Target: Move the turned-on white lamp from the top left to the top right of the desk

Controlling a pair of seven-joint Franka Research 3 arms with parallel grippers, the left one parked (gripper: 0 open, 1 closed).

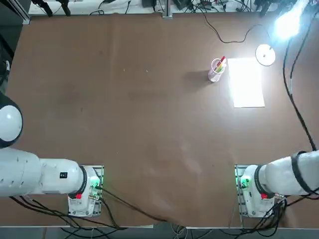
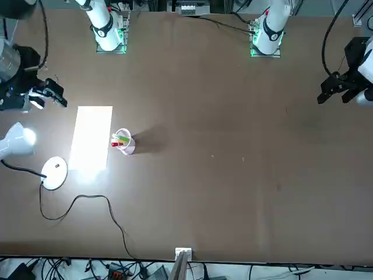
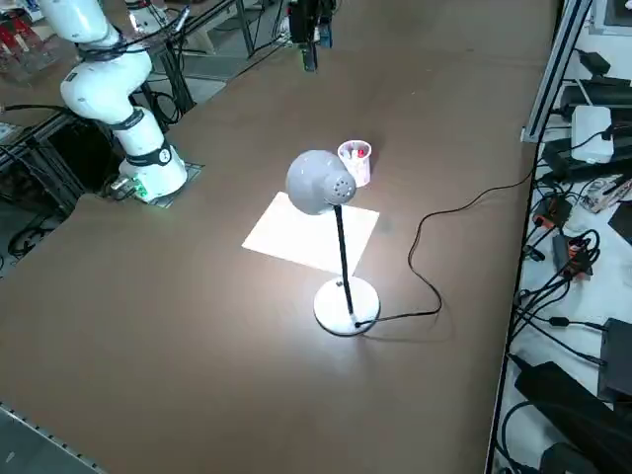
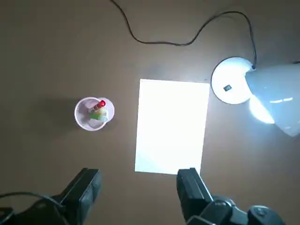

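Brown and matte, the desk [image 1: 149, 114] forms the ground of the scene. The right arm [image 1: 281, 177], white with dark bands, rises from its base at the desk's near edge, on the right. Its gripper, the right gripper [image 4: 139, 174], hangs above the right part of the desk, on the robot's side of the lamp; its fingers [image 4: 86, 190] stand wide apart, released, with nothing held between them. The lamp [image 1: 265, 55], white and switched on, stands upright in the far right area of the desk, its round base flat on the surface and its shade [image 3: 321, 182] raised on a slim dark neck [image 3: 344, 247]. A white sheet of paper [image 1: 246, 84] lies flat just beside the lamp base, to the left and slightly nearer the robot, brightly lit. The thin black cord [image 1: 229, 42] curves from the lamp base over the desk's far edge. A pale cup [image 1: 215, 74] stands near the paper, on its left, and casts a soft shadow leftward. Within it lean several small coloured pens [image 1: 220, 63], one red-tipped
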